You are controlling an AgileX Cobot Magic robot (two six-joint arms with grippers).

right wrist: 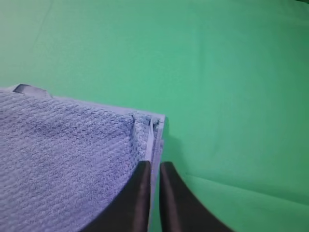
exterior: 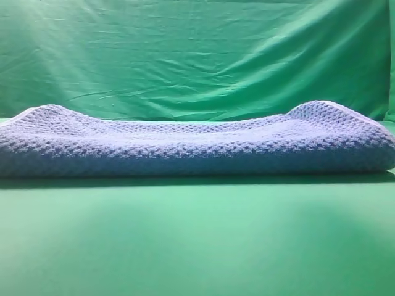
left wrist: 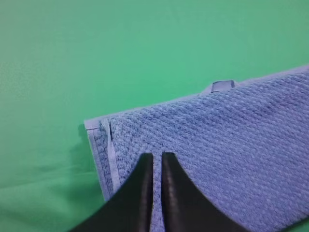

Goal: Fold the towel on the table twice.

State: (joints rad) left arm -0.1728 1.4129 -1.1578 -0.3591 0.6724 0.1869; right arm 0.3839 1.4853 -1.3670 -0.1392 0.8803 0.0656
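Observation:
The blue-grey waffle-weave towel [exterior: 197, 145] lies folded across the green table [exterior: 197, 240], its two far corners humped up. Neither gripper shows in the exterior view. In the left wrist view my left gripper [left wrist: 157, 155] hovers over the towel [left wrist: 222, 145] near its layered left corner, black fingers [left wrist: 142, 193] almost touching and nothing visibly between them. A small tag [left wrist: 223, 86] sticks out of the far hem. My right gripper [right wrist: 153, 164] is over the right corner of the towel [right wrist: 63, 154], its jaws likewise drawn together with only a thin slit.
A wrinkled green backdrop curtain [exterior: 197, 55] hangs behind the table. Bare green table cloth [left wrist: 120, 48] stretches beyond the towel's left corner, and more of it [right wrist: 231, 72] lies past the right corner.

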